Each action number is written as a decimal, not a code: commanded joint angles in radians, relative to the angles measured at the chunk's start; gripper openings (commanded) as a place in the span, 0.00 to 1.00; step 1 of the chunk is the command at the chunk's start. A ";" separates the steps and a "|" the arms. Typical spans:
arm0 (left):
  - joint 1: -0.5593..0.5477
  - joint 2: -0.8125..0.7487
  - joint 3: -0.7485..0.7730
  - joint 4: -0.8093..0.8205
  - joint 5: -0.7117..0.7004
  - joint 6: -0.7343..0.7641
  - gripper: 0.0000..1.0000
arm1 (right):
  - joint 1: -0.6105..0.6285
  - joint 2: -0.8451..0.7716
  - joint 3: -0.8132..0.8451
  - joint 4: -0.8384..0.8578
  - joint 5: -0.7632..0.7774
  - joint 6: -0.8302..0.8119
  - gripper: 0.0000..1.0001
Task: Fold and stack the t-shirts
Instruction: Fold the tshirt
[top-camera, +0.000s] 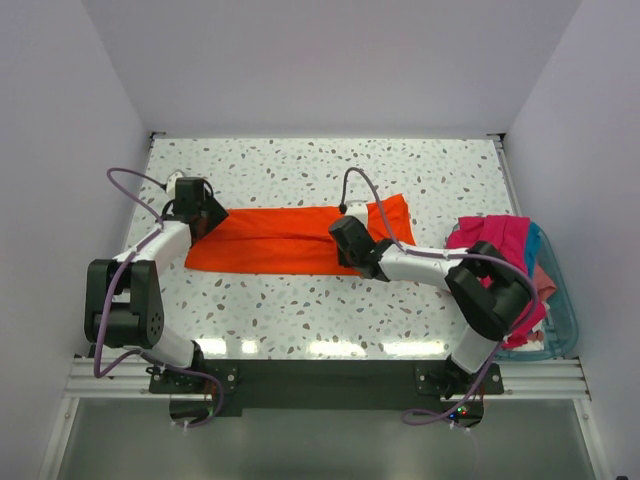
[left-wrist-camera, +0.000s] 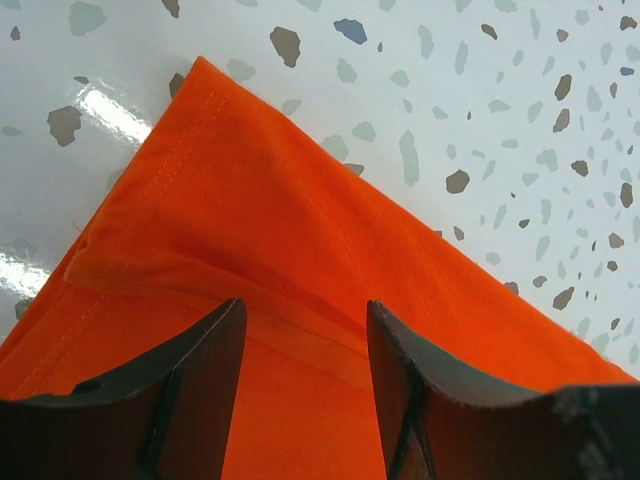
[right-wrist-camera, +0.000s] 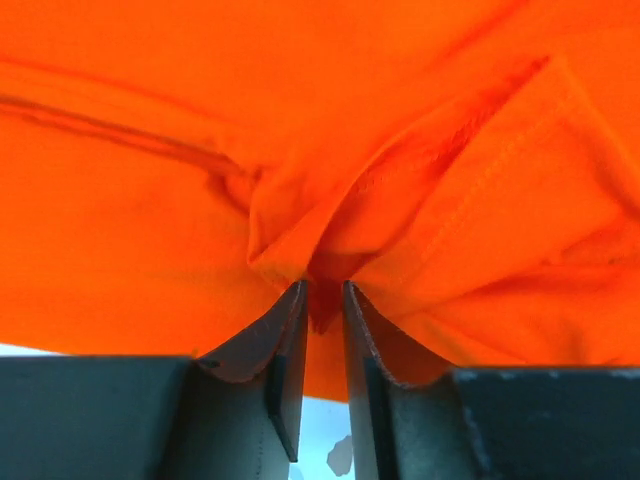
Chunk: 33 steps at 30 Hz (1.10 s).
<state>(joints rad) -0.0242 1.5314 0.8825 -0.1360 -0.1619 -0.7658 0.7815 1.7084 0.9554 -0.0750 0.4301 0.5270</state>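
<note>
The bright orange t-shirt lies as a long folded strip across the middle of the table. My left gripper is over its left end. In the left wrist view its jaws stand open just above a folded corner of the orange cloth, gripping nothing. My right gripper is on the shirt's right part. In the right wrist view its jaws are nearly closed on a bunched fold of orange cloth. The magenta-pink t-shirt and a paler pink one lie heaped in the bin.
A teal plastic bin stands at the table's right edge beside the right arm. The speckled white tabletop lies between white walls on three sides. Cables loop above both wrists.
</note>
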 joint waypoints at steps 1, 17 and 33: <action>-0.003 -0.036 0.000 0.042 0.031 0.028 0.57 | 0.015 -0.069 -0.029 0.121 0.091 0.013 0.37; -0.338 0.074 0.128 0.113 0.119 0.149 0.58 | -0.240 0.069 0.325 -0.202 0.027 -0.171 0.55; -0.665 0.300 0.325 0.107 0.041 0.266 0.56 | -0.248 0.165 0.335 -0.249 -0.017 -0.140 0.42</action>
<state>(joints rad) -0.6811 1.8229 1.1713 -0.0685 -0.0872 -0.5312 0.5316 1.9057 1.3136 -0.3275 0.4198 0.3775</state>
